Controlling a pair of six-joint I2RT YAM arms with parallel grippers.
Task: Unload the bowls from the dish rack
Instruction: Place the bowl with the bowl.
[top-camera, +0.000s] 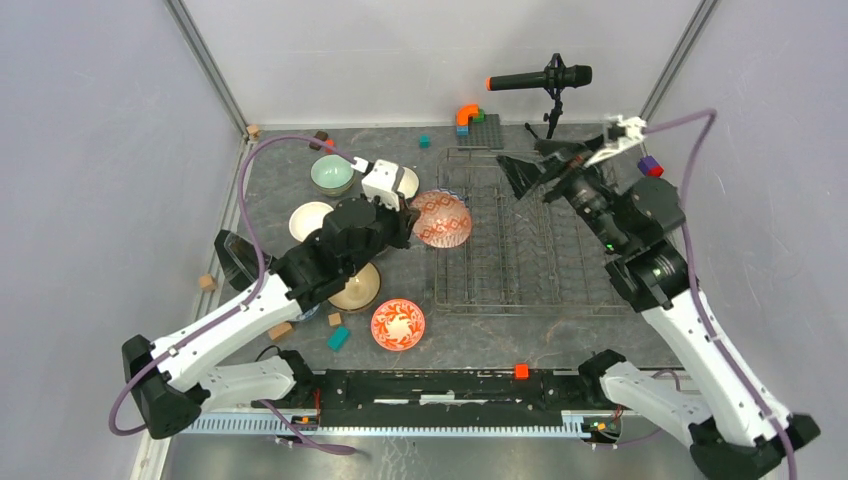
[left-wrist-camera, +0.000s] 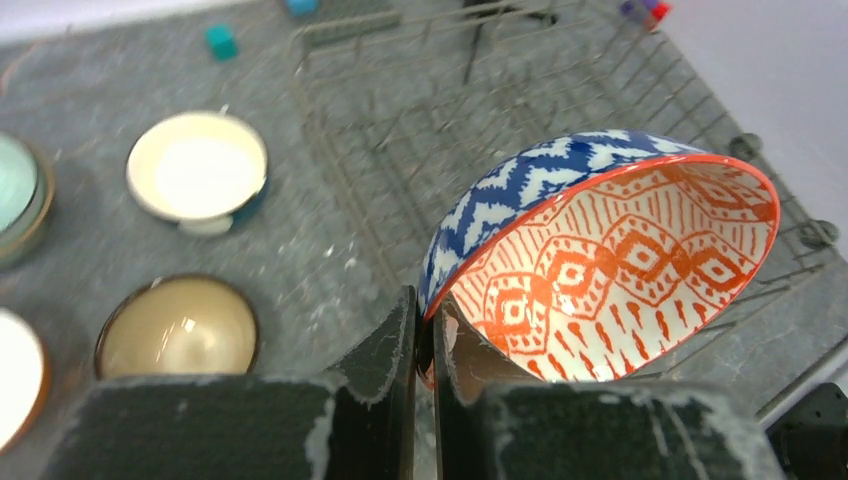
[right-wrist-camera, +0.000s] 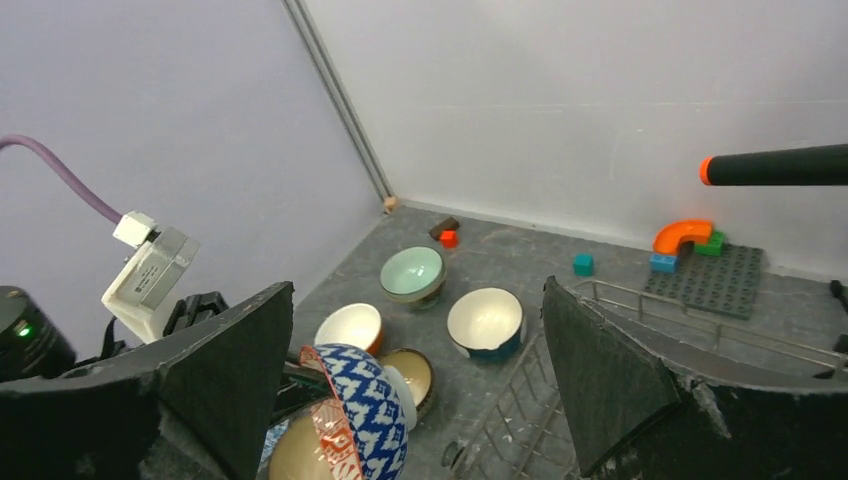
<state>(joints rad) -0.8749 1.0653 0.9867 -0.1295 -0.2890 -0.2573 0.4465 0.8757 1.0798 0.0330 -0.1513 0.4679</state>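
My left end effector (left-wrist-camera: 425, 330), clamped on the rim of the tilted blue-zigzag bowl (left-wrist-camera: 620, 250) at the dish rack's (left-wrist-camera: 420, 150) left edge, should clear the wires, level the bowl, and lower it onto bare desk (left-wrist-camera: 300, 250) apart from the tan bowl (left-wrist-camera: 178, 328).

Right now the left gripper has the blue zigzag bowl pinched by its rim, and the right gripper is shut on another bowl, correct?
Not quite. The left gripper does pinch the blue zigzag bowl by its rim, but the right gripper is open and empty: the right wrist view shows its fingers spread wide with nothing between them.
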